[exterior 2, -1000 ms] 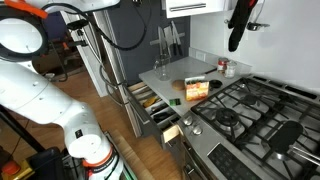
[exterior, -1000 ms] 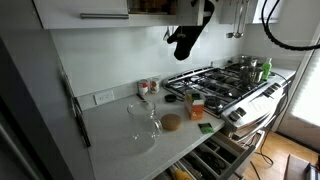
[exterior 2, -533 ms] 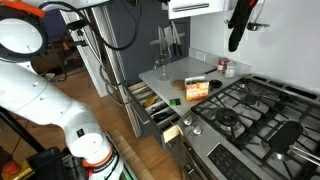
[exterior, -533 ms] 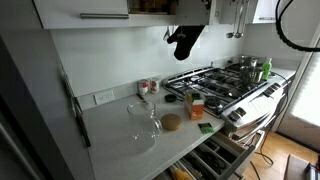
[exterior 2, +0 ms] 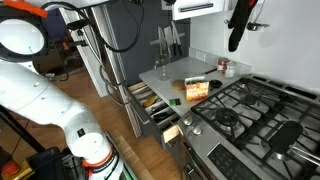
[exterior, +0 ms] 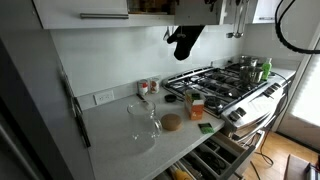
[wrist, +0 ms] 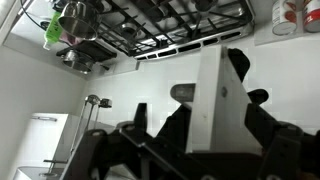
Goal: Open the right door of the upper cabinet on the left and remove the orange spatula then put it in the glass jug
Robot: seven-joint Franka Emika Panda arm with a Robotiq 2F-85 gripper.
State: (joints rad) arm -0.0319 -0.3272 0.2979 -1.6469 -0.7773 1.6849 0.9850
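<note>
The gripper [exterior: 181,42], jaws apart, hangs high before the open upper cabinet [exterior: 150,6]. The glass jug [exterior: 143,112] stands mid-desk [exterior: 105,135], between red-and-white cans [exterior: 148,87] and the front edge.

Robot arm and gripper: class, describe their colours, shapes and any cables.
The arm is glossy white, made of thick rounded segments with dark seams at the joints. The gripper is black and chunky. A black cable loops nearby.

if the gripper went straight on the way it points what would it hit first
Most likely the door: in the wrist view its white panel stands right between the fingers of the open gripper, though depth is unclear.
</note>
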